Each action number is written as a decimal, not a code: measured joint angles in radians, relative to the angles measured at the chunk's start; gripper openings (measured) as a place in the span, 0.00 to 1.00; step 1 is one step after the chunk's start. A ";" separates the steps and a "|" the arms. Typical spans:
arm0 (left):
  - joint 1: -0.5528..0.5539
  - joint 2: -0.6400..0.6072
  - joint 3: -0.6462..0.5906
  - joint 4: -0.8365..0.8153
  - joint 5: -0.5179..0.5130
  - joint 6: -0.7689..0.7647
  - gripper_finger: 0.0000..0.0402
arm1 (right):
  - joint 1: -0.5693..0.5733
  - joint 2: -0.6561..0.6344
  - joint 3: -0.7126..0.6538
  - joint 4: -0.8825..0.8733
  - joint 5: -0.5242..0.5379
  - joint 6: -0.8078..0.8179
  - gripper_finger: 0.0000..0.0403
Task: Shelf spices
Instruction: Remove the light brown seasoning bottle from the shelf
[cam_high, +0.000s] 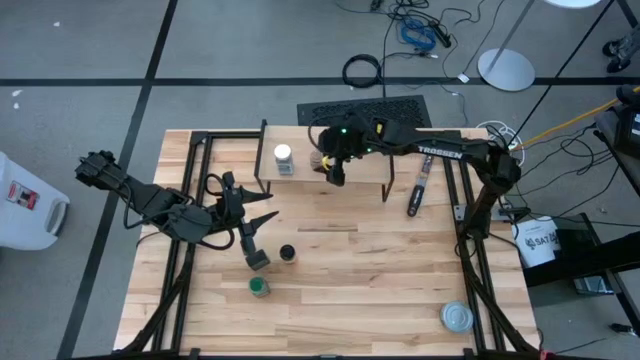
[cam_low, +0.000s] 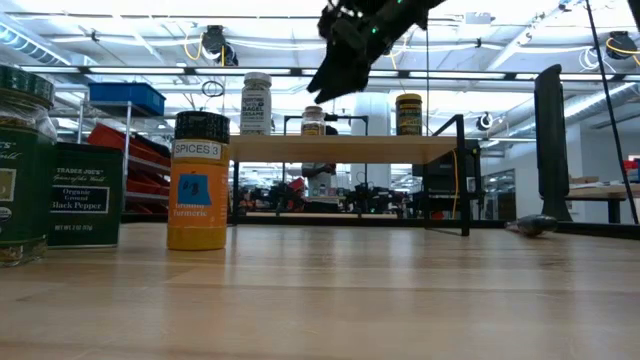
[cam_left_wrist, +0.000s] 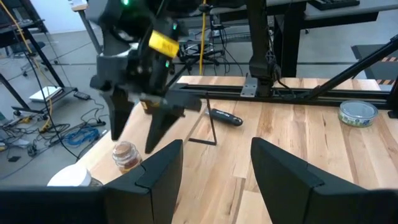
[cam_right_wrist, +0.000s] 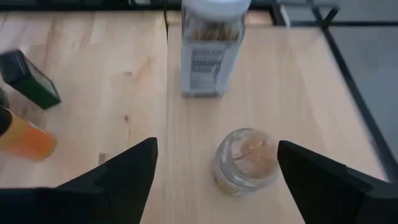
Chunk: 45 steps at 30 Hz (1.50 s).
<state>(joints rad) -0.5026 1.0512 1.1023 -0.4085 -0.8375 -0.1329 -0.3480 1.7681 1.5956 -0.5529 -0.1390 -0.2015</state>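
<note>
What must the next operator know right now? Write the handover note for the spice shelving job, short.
Right tool: open above the shelf, fingers either side of the small clear jar, not gripping it.
Left tool: open and empty, over the table near the dark square tin.
Done: white-lidded jar, small clear jar and yellow-lidded jar stand on the shelf.
Left to do: dark square tin, orange jar and green-lidded jar are on the table, not yet shelved.
</note>
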 joint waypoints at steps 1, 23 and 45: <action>0.000 0.000 0.000 0.000 0.000 0.000 0.49 | -0.001 0.009 0.000 0.000 -0.001 -0.001 0.79; 0.000 0.000 0.000 -0.004 0.000 -0.002 0.49 | -0.010 0.015 0.000 0.045 0.041 -0.026 0.79; 0.000 0.000 0.000 -0.023 0.000 -0.011 0.49 | -0.058 0.050 0.000 0.052 0.001 -0.005 0.79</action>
<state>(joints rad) -0.5026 1.0512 1.1023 -0.4313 -0.8375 -0.1444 -0.4065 1.8185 1.5951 -0.5006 -0.1375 -0.2069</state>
